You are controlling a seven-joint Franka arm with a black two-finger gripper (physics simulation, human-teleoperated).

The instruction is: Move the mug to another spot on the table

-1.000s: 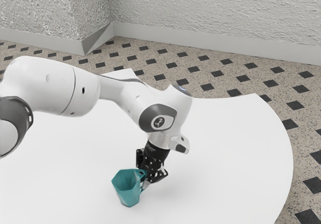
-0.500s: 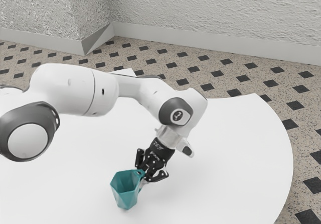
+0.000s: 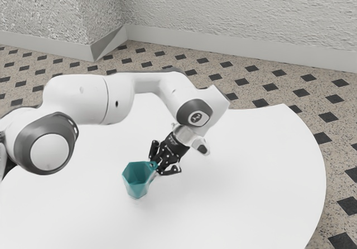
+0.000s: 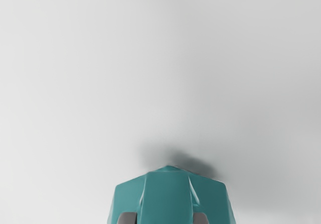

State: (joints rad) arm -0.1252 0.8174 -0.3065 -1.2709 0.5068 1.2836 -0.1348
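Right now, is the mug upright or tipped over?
Upright: the mug has its open rim on top, narrower base below, gripper shut on it.

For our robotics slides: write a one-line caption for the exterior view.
Black gripper on Franka arm holds teal mug by its handle over white table.

No legible text, no labels, no numbers, no signs
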